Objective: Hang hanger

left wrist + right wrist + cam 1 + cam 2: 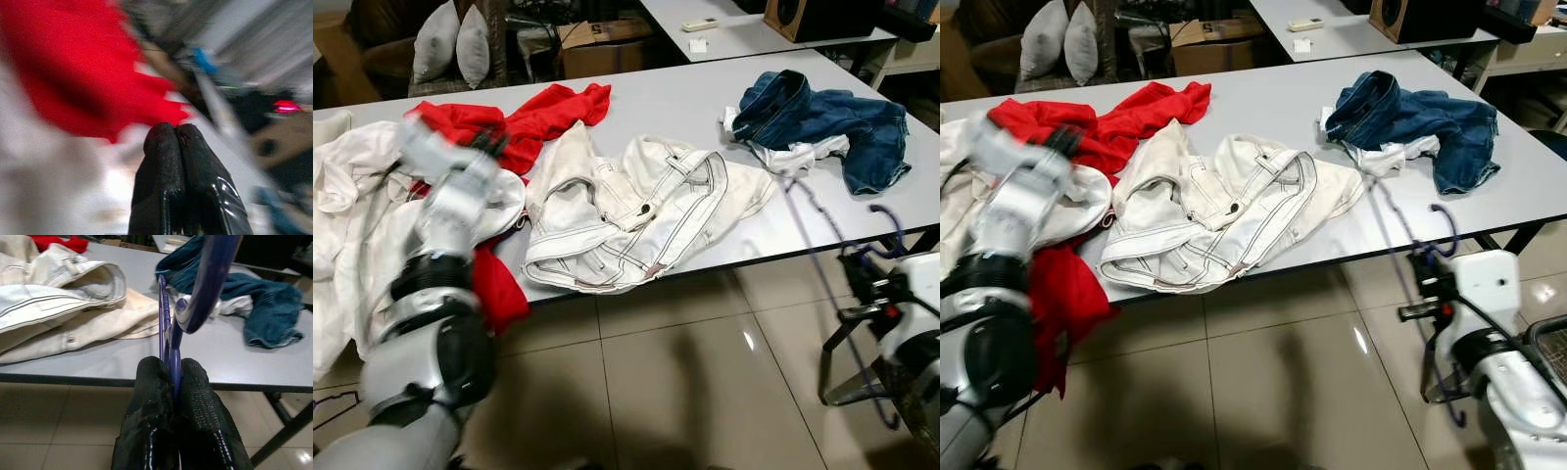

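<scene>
- A long grey table runs across the room over a glossy beige tiled floor; its dark frame legs show at the robot's right.
- On the table, from the robot's left: a heap of white cloth spilling over the near edge; a red garment, part of it hanging off the edge; a pair of cream denim trousers with dark stitching, spread flat in the middle; a pair of blue jeans crumpled at the far right, with a scrap of white fabric tucked against them.
- Behind the table stand a cardboard box and a seat with two pale cushions; a second table further back carries a remote control.
- The left gripper is raised over the white cloth and red garment at the table's left end; the arm is blurred; its two black fingers are pressed together with nothing between them.
- The right gripper sits low, in front of the table's near edge at the right; its fingers pinch a purple hanger; the hanger's thin frame rises from the fingers toward the jeans, with its hook curving above the table edge.
</scene>
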`<state>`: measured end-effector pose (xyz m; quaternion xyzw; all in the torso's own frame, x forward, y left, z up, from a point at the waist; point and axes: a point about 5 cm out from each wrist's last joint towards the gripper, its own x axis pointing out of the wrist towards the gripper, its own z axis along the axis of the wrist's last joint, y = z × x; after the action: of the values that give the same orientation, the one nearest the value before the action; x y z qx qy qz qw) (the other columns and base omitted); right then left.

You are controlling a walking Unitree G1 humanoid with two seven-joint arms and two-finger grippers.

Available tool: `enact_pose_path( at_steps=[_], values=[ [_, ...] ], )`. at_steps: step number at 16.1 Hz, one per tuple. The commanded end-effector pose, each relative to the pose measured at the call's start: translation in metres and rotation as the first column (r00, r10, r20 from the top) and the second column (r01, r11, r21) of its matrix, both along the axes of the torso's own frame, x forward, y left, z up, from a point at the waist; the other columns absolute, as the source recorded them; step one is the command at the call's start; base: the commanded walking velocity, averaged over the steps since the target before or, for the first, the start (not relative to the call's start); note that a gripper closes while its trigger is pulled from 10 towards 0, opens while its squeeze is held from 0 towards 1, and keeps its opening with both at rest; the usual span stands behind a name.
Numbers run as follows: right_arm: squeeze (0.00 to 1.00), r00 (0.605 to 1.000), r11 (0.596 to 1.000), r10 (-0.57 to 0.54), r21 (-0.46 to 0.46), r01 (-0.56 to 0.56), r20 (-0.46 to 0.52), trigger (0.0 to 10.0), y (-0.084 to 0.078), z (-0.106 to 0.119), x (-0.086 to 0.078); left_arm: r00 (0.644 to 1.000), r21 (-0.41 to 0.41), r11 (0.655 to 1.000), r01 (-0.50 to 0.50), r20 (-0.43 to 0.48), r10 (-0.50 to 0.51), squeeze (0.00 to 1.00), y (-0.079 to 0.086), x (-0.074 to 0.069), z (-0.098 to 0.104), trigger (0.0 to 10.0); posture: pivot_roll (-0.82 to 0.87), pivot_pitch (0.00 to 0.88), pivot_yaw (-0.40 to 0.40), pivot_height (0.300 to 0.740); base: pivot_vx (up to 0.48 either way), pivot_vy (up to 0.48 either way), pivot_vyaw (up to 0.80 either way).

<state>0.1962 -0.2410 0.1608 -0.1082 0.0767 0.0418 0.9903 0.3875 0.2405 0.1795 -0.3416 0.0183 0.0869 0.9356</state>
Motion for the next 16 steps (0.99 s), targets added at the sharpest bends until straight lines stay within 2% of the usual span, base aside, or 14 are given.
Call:
enact_pose_path(
  at_steps=[1,2,3,4,6,7,8,9,10,11,12,13,14,16],
  values=[
    [0.0,1.0,1.0,0.02,-0.002,-0.02,0.014,10.0,0.005,0.001,-0.001,0.996,0.233,0.969,0.088,-0.026,-0.084,0.0,-0.01,0.001,0.002,4.6,-0.07,0.0,0.093,0.74,0.0,0.0,0.0],
    [0.0,1.0,1.0,0.022,-0.002,-0.022,0.013,10.0,0.006,0.001,-0.001,0.969,0.389,0.893,0.225,0.004,-0.246,0.0,-0.029,0.001,0.007,10.0,-0.07,0.0,0.094,0.74,0.0,0.0,0.0],
    [0.0,1.0,1.0,0.023,-0.002,-0.023,0.012,10.0,0.006,0.0,-0.001,0.948,0.437,0.854,0.281,0.014,-0.319,0.02,-0.039,0.001,0.01,10.0,-0.07,0.0,0.095,0.74,0.0,0.0,0.0],
    [0.0,1.0,1.0,0.026,-0.007,-0.026,0.011,10.0,0.006,0.0,-0.001,0.891,0.498,0.781,0.378,0.032,-0.452,1.0,-0.062,0.001,0.015,10.0,-0.07,0.0,0.098,0.74,0.0,0.0,0.0],
    [0.0,0.999,0.999,0.03,-0.021,-0.03,0.013,10.0,0.005,0.001,-0.001,0.782,0.59,0.638,0.494,0.02,-0.623,1.0,-0.103,0.001,0.019,10.0,-0.08,0.0,0.102,0.74,0.0,0.0,0.0],
    [0.0,0.999,0.999,0.032,-0.026,-0.031,0.013,10.0,0.005,0.001,0.0,0.757,0.612,0.6,0.515,0.004,-0.653,1.0,-0.112,0.001,0.017,10.0,-0.08,0.0,0.102,0.74,0.0,0.0,0.0],
    [0.0,0.999,0.999,0.036,-0.036,-0.036,0.009,10.0,0.005,0.001,0.0,0.694,0.672,0.475,0.568,-0.081,-0.715,1.0,-0.134,-0.001,0.007,10.0,-0.09,0.0,0.104,0.74,0.0,0.0,0.0],
    [0.0,0.999,0.998,0.041,-0.043,-0.041,0.006,10.0,0.006,0.001,0.0,0.657,0.694,0.396,0.601,-0.147,-0.739,1.0,-0.148,-0.003,-0.003,10.0,-0.09,0.0,0.105,0.74,0.0,0.0,0.0],
    [0.0,0.999,0.998,0.043,-0.044,-0.042,0.006,10.0,0.007,0.001,0.0,0.647,0.692,0.376,0.616,-0.172,-0.743,1.0,-0.154,-0.004,-0.009,10.0,-0.09,0.0,0.105,0.74,0.0,0.0,0.0],
    [0.0,0.999,0.998,0.046,-0.047,-0.046,0.007,10.0,0.008,0.002,0.001,0.658,0.725,0.312,0.614,-0.251,-0.71,1.0,-0.162,-0.005,-0.023,10.0,-0.1,0.0,0.11,0.74,0.0,0.0,0.0],
    [0.0,0.999,0.998,0.048,-0.049,-0.047,0.007,10.0,0.008,0.002,0.001,0.663,0.739,0.287,0.61,-0.276,-0.696,1.0,-0.162,-0.005,-0.027,10.0,-0.1,0.0,0.112,0.74,0.0,0.0,0.0],
    [0.0,0.999,0.997,0.051,-0.055,-0.051,0.006,10.0,0.009,0.002,-0.001,0.678,0.777,0.215,0.591,-0.335,-0.655,0.0,-0.163,-0.006,-0.035,10.0,-0.11,0.0,0.119,0.74,0.0,0.0,0.0],
    [0.0,0.999,0.997,0.051,-0.057,-0.051,0.006,10.0,0.009,0.002,-0.001,0.675,0.786,0.179,0.592,-0.363,-0.642,0.0,-0.163,-0.007,-0.039,10.0,-0.11,0.0,0.119,0.74,0.0,0.0,0.0],
    [0.0,0.999,0.997,0.047,-0.062,-0.047,0.001,10.0,0.008,0.002,-0.004,0.621,0.781,0.067,0.621,-0.438,-0.65,0.0,-0.165,-0.013,-0.054,10.0,-0.12,0.0,0.12,0.74,0.0,0.0,0.0]
  ],
)
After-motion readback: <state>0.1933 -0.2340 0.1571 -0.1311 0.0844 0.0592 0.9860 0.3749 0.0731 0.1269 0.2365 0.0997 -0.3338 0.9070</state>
